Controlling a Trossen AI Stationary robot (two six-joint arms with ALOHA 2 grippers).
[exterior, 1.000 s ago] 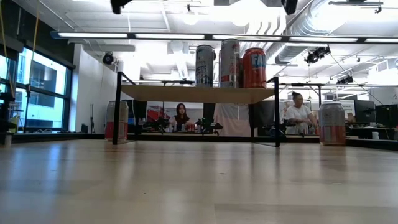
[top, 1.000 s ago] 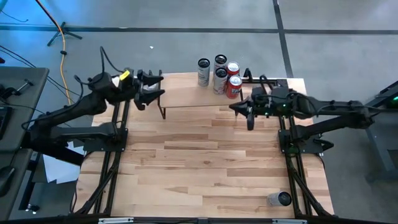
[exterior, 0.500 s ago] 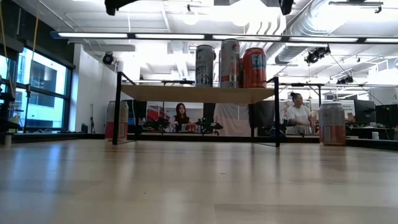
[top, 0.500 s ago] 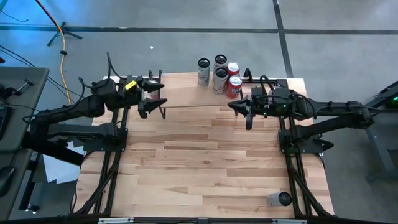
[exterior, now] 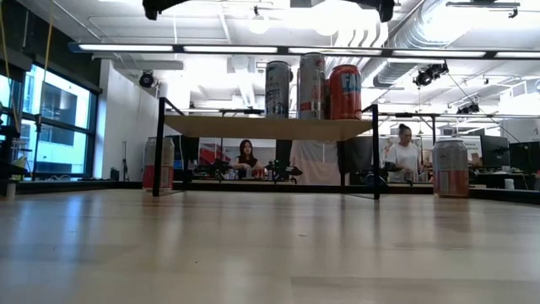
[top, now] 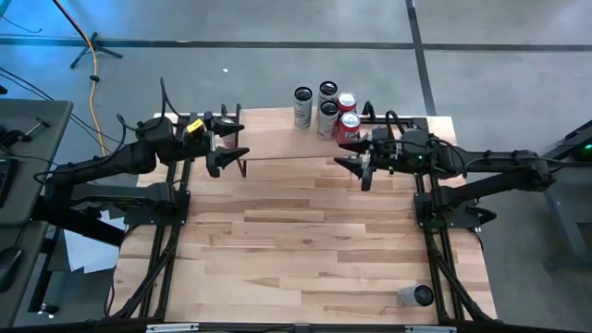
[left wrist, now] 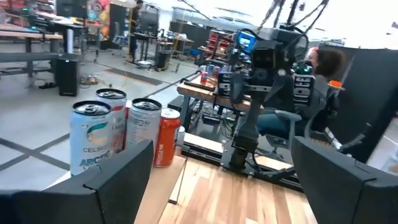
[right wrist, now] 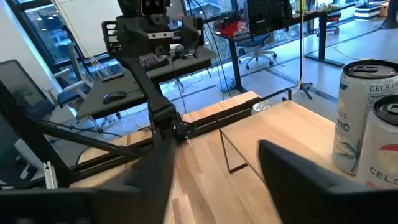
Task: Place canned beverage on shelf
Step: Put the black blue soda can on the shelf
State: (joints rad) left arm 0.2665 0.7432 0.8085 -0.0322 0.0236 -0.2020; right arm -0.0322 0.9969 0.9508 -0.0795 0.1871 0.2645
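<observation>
White can [left wrist: 92,138]: says "CELSIUS" and "ARCTIC", partly cut off, at the near end of the row of cans.
Can by the shelf edge [right wrist: 364,112]: "CELSI", the rest hidden.
Can in front of it [right wrist: 386,148]: "CEL".

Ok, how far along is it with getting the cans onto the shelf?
Partly done: five cans stand on the shelf. In hand: nothing; the left gripper and right gripper hover open at its ends. Left: a corner can at the table's near right, plus a left can and a right can beside the shelf.
</observation>
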